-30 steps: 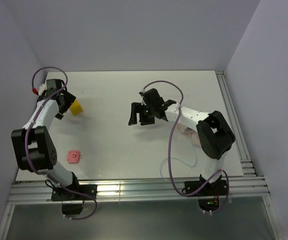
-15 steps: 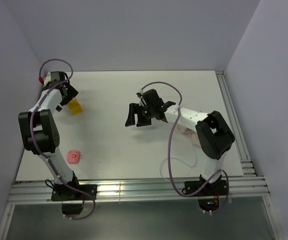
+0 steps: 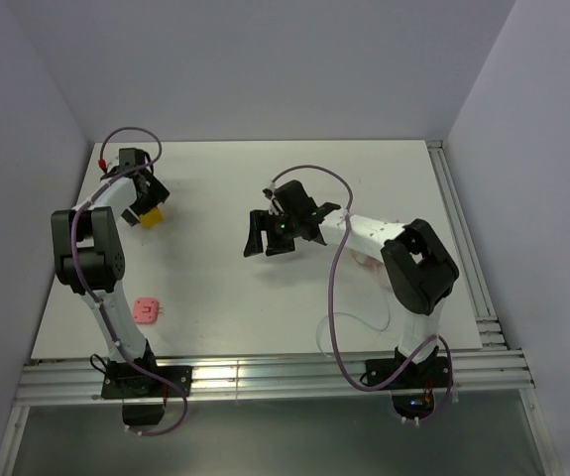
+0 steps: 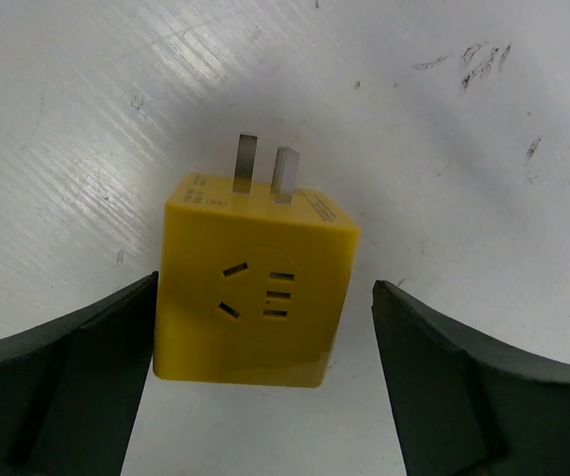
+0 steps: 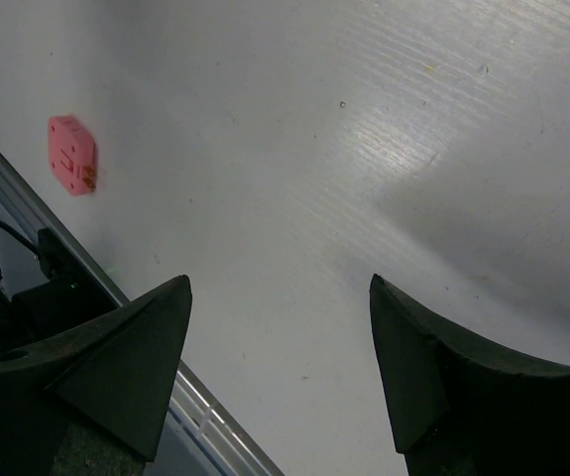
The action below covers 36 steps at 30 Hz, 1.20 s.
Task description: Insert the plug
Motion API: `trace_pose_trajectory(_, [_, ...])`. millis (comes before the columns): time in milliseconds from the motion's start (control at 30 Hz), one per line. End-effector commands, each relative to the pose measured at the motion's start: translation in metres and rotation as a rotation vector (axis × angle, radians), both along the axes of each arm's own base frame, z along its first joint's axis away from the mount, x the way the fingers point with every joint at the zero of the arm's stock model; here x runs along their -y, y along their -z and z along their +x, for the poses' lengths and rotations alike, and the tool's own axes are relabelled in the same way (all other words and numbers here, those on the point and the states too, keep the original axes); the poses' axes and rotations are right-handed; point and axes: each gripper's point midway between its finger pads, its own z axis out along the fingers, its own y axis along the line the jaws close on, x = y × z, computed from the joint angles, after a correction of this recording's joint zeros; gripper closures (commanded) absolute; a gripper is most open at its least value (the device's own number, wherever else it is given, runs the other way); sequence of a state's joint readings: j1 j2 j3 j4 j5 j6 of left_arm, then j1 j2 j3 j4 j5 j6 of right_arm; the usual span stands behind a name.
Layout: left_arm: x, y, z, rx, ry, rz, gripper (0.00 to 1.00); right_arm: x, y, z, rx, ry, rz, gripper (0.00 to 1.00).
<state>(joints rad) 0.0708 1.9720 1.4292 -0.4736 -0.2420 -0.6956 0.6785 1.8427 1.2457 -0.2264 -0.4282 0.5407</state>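
The cube (image 4: pixel 255 302) is filling most of the gap between the left gripper's (image 4: pixel 265 283) spread fingers, leaving only a sliver by the right finger; its prongs are jutting ahead. Under the right gripper (image 5: pixel 280 288), bare tabletop (image 5: pixel 364 149) is stretching wide; only the pink piece (image 5: pixel 71 156) is lying far ahead-left, near the rail (image 5: pixel 12 178).

No text, number or brand can be read with certainty. On the yellow plug (image 4: pixel 255 297), small dark print is seen in the left wrist view. One short block stands on the upper face, left of the two metal pins, and one line runs right of them along the edge. The letters are too small and blurred, and the left block is perhaps two or three lines. The pink piece (image 5: pixel 71 156) is shown too small for any marking to be told.
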Motion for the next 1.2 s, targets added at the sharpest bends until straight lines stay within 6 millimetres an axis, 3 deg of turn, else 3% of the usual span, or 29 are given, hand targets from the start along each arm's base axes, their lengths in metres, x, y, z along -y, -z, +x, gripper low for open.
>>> trace_pose_trajectory(0, [-0.004,-0.013,0.007,0.056,-0.020,0.012,0.11,-0.010,-0.011,0.009,0.040,-0.015,0.018,0.21])
trace_pose_trajectory(333, [0.004,-0.003,0.005,0.066,0.032,-0.031,0.50,-0.014,-0.011,0.004,0.051,-0.038,-0.003,0.22])
trace_pose_trajectory(533, [0.013,-0.010,-0.002,0.105,0.082,-0.086,1.00,-0.020,-0.014,0.000,0.065,-0.062,-0.008,0.23])
trace_pose_trajectory(833, [0.057,-0.019,-0.017,0.244,0.295,-0.270,1.00,-0.027,-0.010,-0.007,0.065,-0.085,-0.019,0.23])
trace_pose_trajectory(1033, [0.053,-0.017,-0.032,0.208,0.297,-0.241,1.00,-0.028,-0.012,-0.009,0.069,-0.088,-0.022,0.24])
trace_pose_trajectory(1167, [0.030,-0.010,-0.055,0.091,0.195,-0.144,1.00,-0.032,-0.015,-0.012,0.067,-0.104,-0.020,0.24])
